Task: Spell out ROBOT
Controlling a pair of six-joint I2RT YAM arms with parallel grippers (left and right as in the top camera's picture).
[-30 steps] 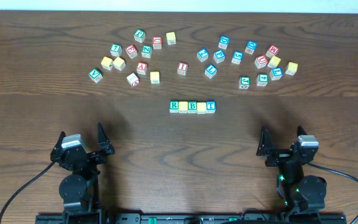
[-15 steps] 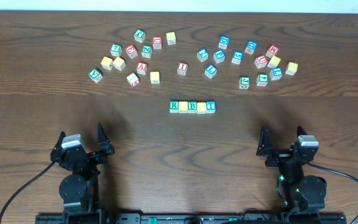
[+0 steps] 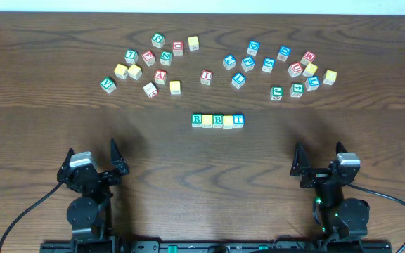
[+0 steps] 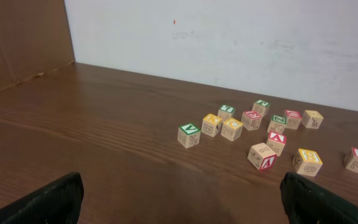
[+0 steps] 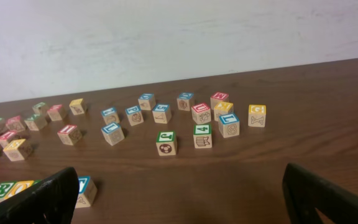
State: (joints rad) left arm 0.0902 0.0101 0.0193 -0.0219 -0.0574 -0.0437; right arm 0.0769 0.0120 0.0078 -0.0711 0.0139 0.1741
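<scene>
Left claw and right claw wide, empty. Ahead between them, row of five small wooden letter cubes; beyond, scattered painted cubes on grained brown tabletop.

Left fingers spread, right fingers spread

I'm looking at a dark brown counter showing streaky wood grain. The green-framed R and green-framed B are showing green borders, the yellow-faced cube and second yellow-faced cube yellow tops, the blue-framed T a blue border. The scattered cubes are showing red, blue, green and yellow frames on pale wood.
</scene>
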